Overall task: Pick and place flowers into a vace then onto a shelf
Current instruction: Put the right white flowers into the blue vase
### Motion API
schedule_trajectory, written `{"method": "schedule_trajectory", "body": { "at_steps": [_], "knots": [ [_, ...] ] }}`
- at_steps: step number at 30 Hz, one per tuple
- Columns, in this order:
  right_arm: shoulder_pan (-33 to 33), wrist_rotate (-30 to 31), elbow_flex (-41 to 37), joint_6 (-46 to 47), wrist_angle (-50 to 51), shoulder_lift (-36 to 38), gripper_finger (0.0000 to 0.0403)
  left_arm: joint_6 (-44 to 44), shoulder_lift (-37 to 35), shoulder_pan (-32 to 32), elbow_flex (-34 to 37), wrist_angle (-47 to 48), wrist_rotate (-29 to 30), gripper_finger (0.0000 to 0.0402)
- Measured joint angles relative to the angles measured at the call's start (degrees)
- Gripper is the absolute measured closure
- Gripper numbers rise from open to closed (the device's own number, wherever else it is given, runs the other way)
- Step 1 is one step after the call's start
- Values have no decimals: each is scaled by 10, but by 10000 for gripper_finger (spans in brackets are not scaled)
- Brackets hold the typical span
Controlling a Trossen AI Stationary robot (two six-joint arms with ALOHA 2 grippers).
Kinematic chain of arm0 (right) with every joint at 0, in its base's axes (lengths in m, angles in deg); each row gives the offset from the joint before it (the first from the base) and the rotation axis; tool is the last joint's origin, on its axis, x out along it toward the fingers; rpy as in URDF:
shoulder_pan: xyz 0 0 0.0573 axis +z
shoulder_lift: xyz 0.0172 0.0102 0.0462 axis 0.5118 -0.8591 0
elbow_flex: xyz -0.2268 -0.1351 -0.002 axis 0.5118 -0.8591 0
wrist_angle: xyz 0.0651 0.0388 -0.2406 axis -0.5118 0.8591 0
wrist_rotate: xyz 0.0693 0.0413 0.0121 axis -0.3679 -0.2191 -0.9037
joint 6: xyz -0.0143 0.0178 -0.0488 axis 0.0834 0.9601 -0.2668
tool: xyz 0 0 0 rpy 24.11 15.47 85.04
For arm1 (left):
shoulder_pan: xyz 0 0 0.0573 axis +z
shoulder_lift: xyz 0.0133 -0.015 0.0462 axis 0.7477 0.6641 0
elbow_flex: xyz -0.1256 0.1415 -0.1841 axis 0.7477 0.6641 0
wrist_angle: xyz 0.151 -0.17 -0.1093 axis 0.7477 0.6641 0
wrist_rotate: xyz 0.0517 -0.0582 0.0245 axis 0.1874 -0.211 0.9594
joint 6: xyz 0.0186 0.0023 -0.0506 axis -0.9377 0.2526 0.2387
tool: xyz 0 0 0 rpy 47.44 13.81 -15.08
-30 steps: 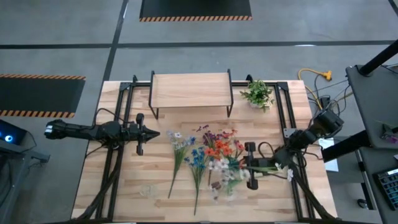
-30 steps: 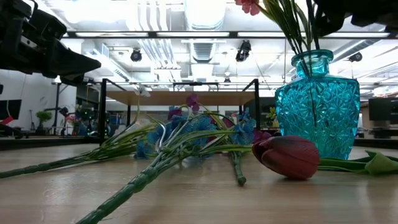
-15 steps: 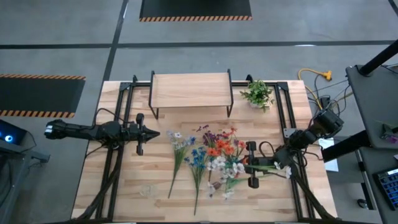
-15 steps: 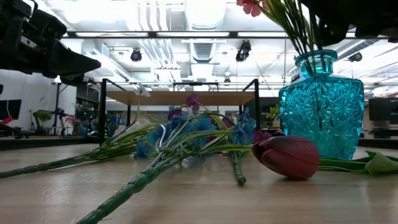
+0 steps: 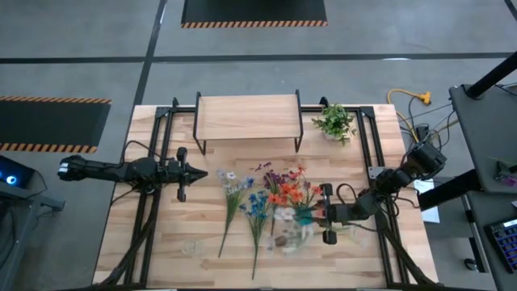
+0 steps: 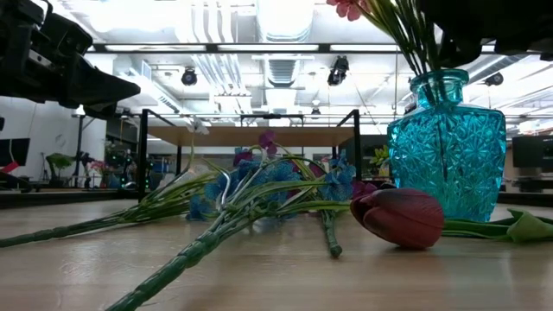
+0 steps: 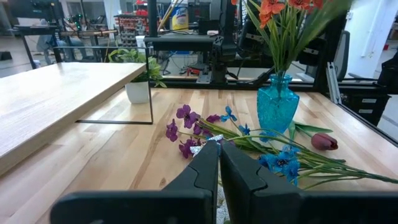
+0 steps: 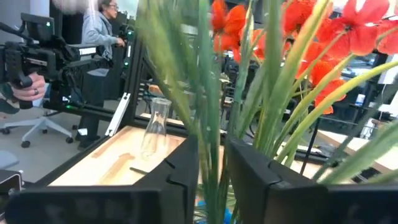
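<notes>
Several flowers [image 5: 249, 202] with blue, white and purple blooms lie flat on the table, and a dark red bud [image 6: 399, 218] lies by the vase. A teal glass vase [image 6: 446, 144] stands on the table with a bunch of orange-red and white flowers [image 5: 292, 196] in it. My right gripper [image 5: 321, 215] is opening around that bunch's stems. My left gripper [image 5: 206, 172] hangs shut above the table, left of the lying flowers [image 7: 283, 163]. The shelf [image 5: 249, 117] stands at the far edge. My right gripper is letting go of the bunch's green stems [image 8: 213, 163] between its two fingers [image 8: 184, 169], above the vase's neck [image 6: 437, 85]. The fingers come level from the table's right side and lie across the stems. The stems stand nearly upright, their lower ends inside the vase, which rests on the table.
A bushy green potted plant [image 5: 334, 122] stands right of the shelf. A clear glass flask [image 5: 191, 246] stands near the table's near-left part. Black frame rails run along both table sides. People sit and stand in the room beyond [image 8: 101, 30].
My right gripper has begun to open around the stems and has tipped the bunch more upright; its blooms, spread toward the near edge a second ago, have drawn together over the vase. The vase has shifted slightly sideways on the table.
</notes>
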Motion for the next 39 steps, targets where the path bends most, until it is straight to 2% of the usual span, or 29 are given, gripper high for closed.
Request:
{"method": "schedule_trajectory", "body": {
  "at_steps": [5, 12, 19, 26, 31, 35, 39],
  "knots": [
    [0, 0, 0, 2, 0, 1, 293, 0, 0, 0, 0, 0, 0, 402],
    [12, 0, 0, 3, 2, 30, 269, 0, 0, 0, 0, 0, 0, 402],
    [24, 19, 0, 45, 105, 91, 255, 0, 0, 0, 0, 0, 0, 402],
    [28, 30, 12, 103, 290, 202, 230, 0, 0, 0, 0, 0, 0, 402],
    [39, 30, 55, 114, 462, 283, 207, 0, 0, 0, 0, 0, 0, 402],
    [41, 29, 126, 179, 679, 327, 196, 0, 0, 0, 0, 0, 0, 402],
    [41, 29, 214, 282, 922, 340, 193, 0, 0, 0, 0, 0, 0, 402]
  ]
}}
